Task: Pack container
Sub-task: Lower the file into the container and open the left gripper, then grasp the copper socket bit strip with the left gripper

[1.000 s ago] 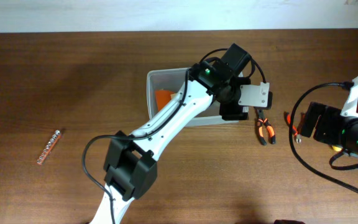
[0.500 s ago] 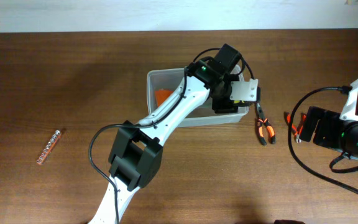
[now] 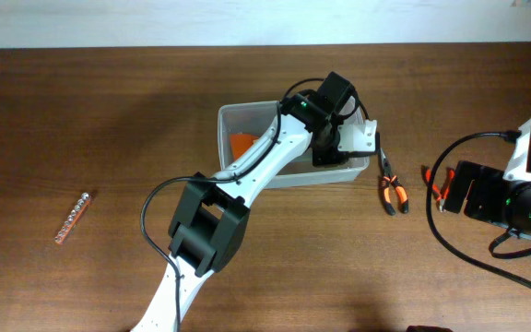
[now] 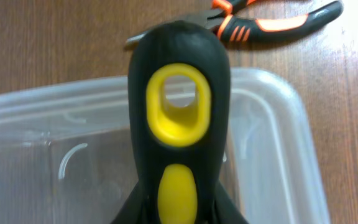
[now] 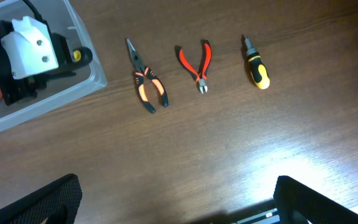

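Currently, the container [image 3: 238,115] is sitting on the wooden table [image 3: 109,111], slightly behind the table's centre. The left arm is reaching across it from the near side. An orange item [image 3: 241,143] is lying inside, toward its left end.

The left gripper [image 3: 336,149] is positioned over the container's right end. Its jaws are clamping a tool with a black handle [image 4: 179,112] that has a yellow oval eye and a yellow inlay. In the right wrist view, the butt of this handle is projecting from the gripper toward the container's right wall. The pictures are not showing whether the tool is touching the container floor.

The right gripper [image 5: 178,182] is hanging above bare table at the right side. Its 2 fingers are standing wide apart and are holding nothing.

3 hand tools are lying in a row to the right of the container:
1. Orange-and-black long-nose pliers [image 5: 146,87], just beside the container.
2. Red-handled cutters [image 5: 197,65].
3. A black-and-yellow screwdriver [image 5: 257,65].

A slender beaded strip [image 3: 72,219] is lying well apart, at the table's left side.
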`<state>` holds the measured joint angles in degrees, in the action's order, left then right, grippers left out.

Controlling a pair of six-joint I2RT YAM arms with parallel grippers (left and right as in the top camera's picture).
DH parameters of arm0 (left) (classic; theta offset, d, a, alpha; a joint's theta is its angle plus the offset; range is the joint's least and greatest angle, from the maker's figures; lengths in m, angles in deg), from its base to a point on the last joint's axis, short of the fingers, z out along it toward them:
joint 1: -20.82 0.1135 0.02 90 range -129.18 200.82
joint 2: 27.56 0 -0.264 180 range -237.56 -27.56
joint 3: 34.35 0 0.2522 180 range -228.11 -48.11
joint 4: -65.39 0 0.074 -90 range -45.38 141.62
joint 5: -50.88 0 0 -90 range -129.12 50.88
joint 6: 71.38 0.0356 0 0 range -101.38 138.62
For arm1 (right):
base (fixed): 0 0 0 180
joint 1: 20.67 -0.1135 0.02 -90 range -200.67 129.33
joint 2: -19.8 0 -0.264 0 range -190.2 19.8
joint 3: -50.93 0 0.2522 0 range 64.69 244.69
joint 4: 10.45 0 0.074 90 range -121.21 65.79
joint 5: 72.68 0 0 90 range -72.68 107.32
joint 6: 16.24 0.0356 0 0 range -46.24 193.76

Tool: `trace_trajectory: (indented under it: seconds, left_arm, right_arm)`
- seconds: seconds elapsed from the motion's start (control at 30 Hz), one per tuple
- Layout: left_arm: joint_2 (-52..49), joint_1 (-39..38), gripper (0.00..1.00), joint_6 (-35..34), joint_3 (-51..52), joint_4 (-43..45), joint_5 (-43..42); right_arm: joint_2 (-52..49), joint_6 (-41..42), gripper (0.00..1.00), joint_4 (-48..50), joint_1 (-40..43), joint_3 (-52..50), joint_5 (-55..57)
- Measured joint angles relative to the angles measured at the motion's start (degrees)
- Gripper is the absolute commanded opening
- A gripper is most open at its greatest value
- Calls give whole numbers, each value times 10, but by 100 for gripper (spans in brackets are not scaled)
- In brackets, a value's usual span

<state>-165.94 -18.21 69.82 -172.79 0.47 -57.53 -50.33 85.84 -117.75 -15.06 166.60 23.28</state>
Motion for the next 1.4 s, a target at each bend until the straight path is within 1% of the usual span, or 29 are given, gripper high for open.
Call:
trace_trajectory:
  seconds: [0.3,0.47,0.5,0.53,0.57,0.6,0.73,0.9,1.0,1.13,1.23,1.33,1.4]
  left_arm:
    - [0,19,2,-48,-13,-57,79]
    - [3,28,2,-61,-15,-91,125]
    - [4,28,4,-61,-15,-94,129]
    - [4,28,17,-61,-15,-98,132]
    - [5,28,69,-62,-15,-100,134]
    - [6,28,99,-62,-15,-99,136]
    - [9,27,99,-66,-16,-94,143]
    - [23,28,99,-113,-30,-95,144]
    - [45,30,99,-134,-50,-110,146]
    - [110,43,99,-147,-64,-167,156]
    - [172,70,99,-151,-68,-217,159]
    - [230,126,99,-153,-77,-277,161]
    - [256,176,99,-156,-83,-336,165]
  right_arm:
    - [0,0,99,0,0,0,-7]
    - [0,0,99,-1,0,0,-11]
    - [0,0,99,-1,0,0,-11]
    - [0,0,99,-1,0,0,-11]
    - [0,-1,99,-1,0,0,-11]
    - [0,-1,99,-1,0,0,-11]
    - [0,0,99,-2,0,0,-11]
    - [0,0,99,-2,0,0,-18]
    - [0,0,99,-2,0,0,-20]
    - [0,0,99,-2,0,0,-24]
    - [0,0,99,-2,0,0,-24]
    - [0,-1,99,-2,0,0,-24]
    - [0,0,99,-2,0,0,-24]
